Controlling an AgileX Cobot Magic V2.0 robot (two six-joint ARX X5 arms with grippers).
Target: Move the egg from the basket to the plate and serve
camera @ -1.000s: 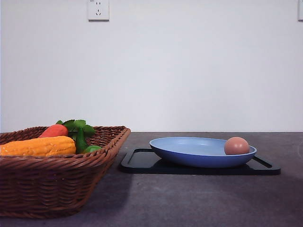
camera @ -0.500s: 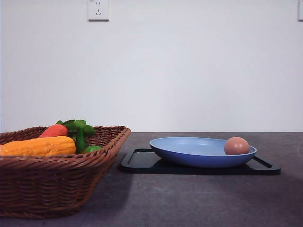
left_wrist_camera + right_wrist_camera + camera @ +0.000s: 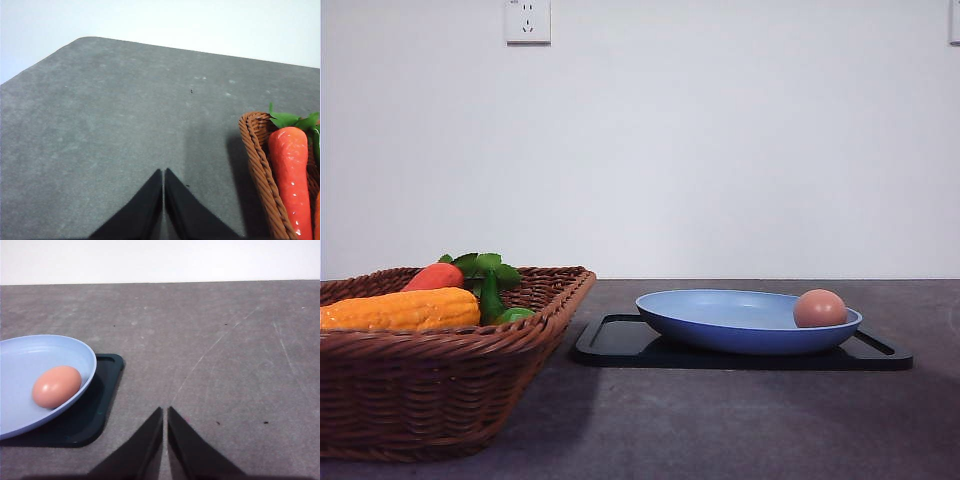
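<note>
Front view: a woven wicker basket (image 3: 440,385) holds a carrot (image 3: 433,276) and a yellow corn cob (image 3: 400,309); to its right, a smooth egg (image 3: 819,308) rests inside the plate's (image 3: 720,325) right rim (plate on a flat black tray (image 3: 620,343)). Left wrist view: the left gripper (image 3: 163,172), fingers pressed together and empty, hovers over the matte grey table (image 3: 100,125) beside the basket's braided rim. Right wrist view: the right gripper (image 3: 165,411), likewise closed and empty, sits near the plate and egg.

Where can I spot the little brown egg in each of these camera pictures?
Front view: egg at the right end of the blue plate.
Left wrist view: not in it.
Right wrist view: egg in the plate, near its rim.
Shared landmark: the black tray.
</note>
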